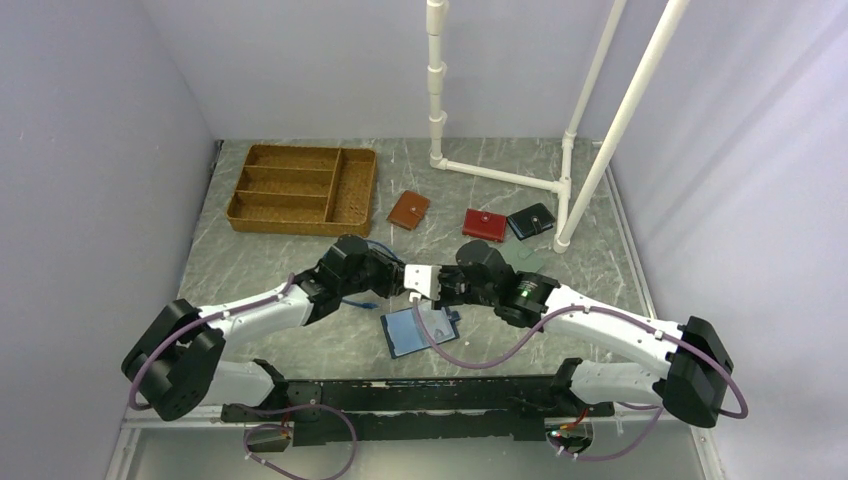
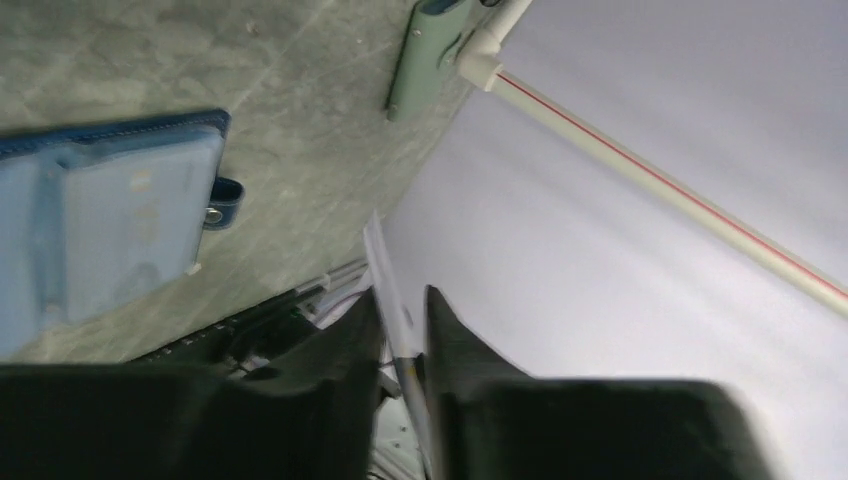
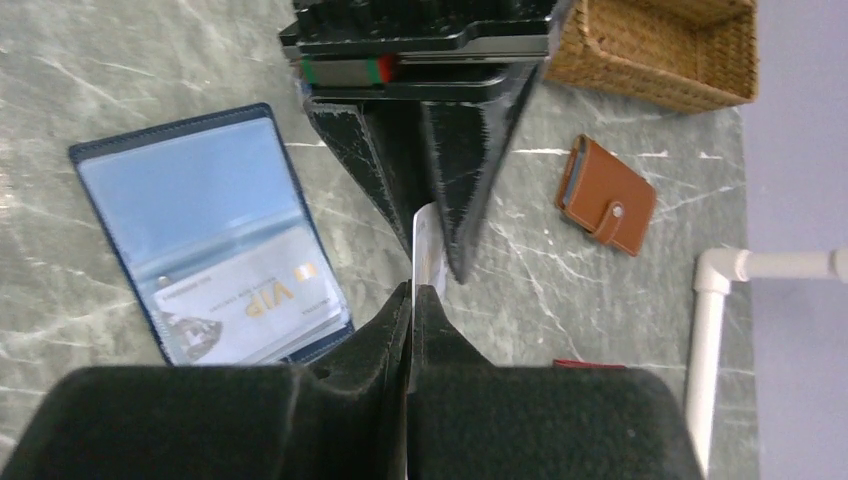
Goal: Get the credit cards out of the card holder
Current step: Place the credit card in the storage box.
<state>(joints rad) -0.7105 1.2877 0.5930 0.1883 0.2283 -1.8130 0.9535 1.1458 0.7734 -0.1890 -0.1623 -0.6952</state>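
White credit card [image 3: 428,245] sits clamped in your right gripper [image 3: 411,290]. The left gripper [image 2: 400,295] straddles it narrowly, grip unclear. Pass it steadily. The card holder [image 3: 190,190] lies open on the table below, with a VIP card [image 3: 245,300] still inside.

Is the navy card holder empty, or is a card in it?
Not empty. The card holder lies spread open, and one pale card marked VIP sits in its clear pocket.

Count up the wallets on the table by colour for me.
navy blue card holder, lying open: 1
tan-brown wallet, closed: 1
red wallet, closed: 1
dark wallet, closed: 1
pale green wallet: 1
Total: 5
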